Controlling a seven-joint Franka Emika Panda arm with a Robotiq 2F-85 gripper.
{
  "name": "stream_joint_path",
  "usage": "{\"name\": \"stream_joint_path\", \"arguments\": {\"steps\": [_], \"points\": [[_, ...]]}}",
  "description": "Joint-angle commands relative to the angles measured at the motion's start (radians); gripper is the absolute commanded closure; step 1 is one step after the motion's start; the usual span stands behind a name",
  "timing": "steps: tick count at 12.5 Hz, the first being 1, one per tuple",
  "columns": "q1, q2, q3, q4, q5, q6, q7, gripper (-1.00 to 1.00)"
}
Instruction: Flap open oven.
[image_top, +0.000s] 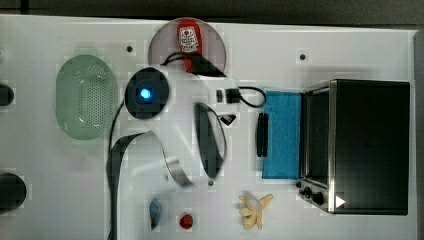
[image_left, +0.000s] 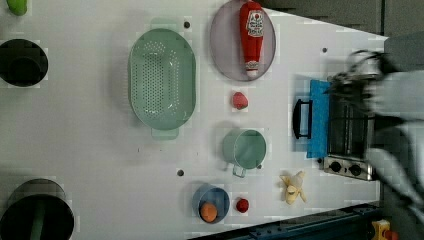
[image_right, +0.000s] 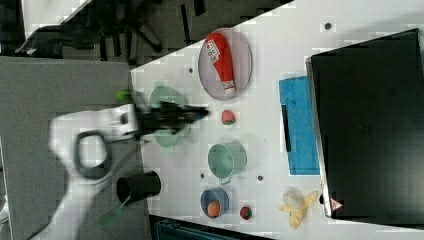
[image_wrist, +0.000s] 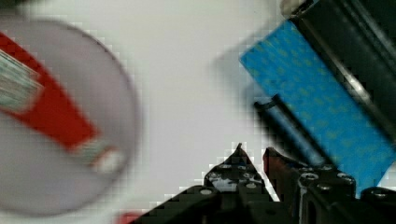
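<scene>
The oven (image_top: 370, 145) stands at the top view's right, a black box with a silver front frame and black knobs (image_top: 312, 192). Its blue-tinted flap door (image_top: 282, 135) lies folded down flat on the table, with the black bar handle (image_top: 262, 134) at its outer edge. My gripper (image_top: 230, 119) hovers a little to the top view's left of the handle, apart from it. In the wrist view my gripper (image_wrist: 253, 151) has its fingertips a small gap apart with nothing between them, and the handle (image_wrist: 289, 128) and the door (image_wrist: 322, 100) lie just beyond.
A ketchup bottle (image_top: 189, 42) lies on a grey plate (image_top: 165, 45) behind the arm. A green colander (image_top: 86, 97) sits at the top view's left and a peeled banana (image_top: 256, 210) near the oven's knobs. A green cup (image_left: 245, 148), a blue bowl (image_left: 210, 205) and small red fruits dot the table.
</scene>
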Motion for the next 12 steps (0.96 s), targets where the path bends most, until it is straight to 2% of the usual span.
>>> {"name": "stream_joint_path", "arguments": {"steps": [1,2,3,7,12], "points": [[-0.040,-0.129,-0.080,0.013,0.180,-0.093,0.055,0.65],[-0.040,-0.175,-0.092,0.023,0.248,-0.137,0.055,0.65],[-0.040,-0.215,-0.099,0.035,0.273,-0.175,0.055,0.65],[-0.039,-0.310,-0.093,0.046,0.270,-0.257,0.055,0.65],[-0.039,-0.312,-0.095,0.045,0.270,-0.284,0.055,0.65]]}}
